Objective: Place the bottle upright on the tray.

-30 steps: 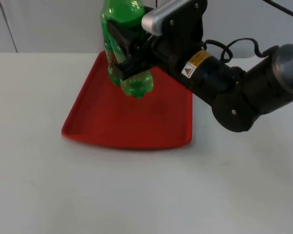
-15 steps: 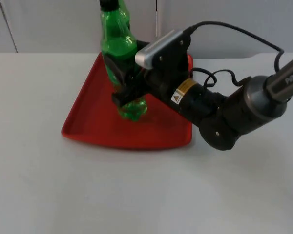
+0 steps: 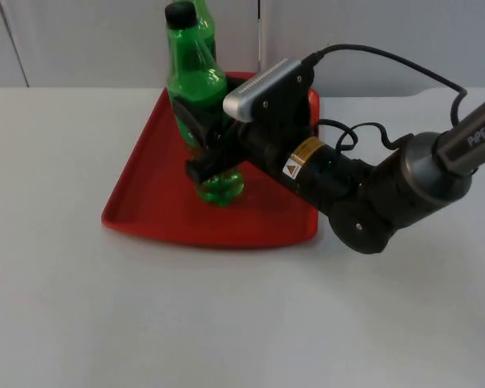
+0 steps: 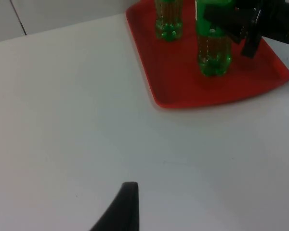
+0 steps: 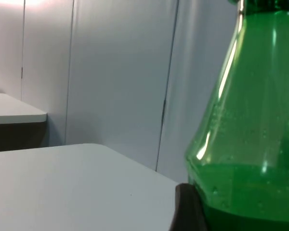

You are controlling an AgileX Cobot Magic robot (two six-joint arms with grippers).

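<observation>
A green bottle with a black cap stands upright, its base down at the floor of the red tray. My right gripper is shut on the bottle's lower body from the right side. The left wrist view has the same bottle on the tray with the black jaws around it. In the right wrist view the bottle's green shoulder looms close beside one black finger. My left gripper waits low over the bare table, well away from the tray.
A second green bottle stands upright at the tray's far side, its top just behind the held bottle. White table top lies open in front of the tray. The grey partition wall closes the back.
The right arm has come down with the bottle: its base hung above the tray a second ago and now sits at the tray floor. The bottle has stayed upright.
</observation>
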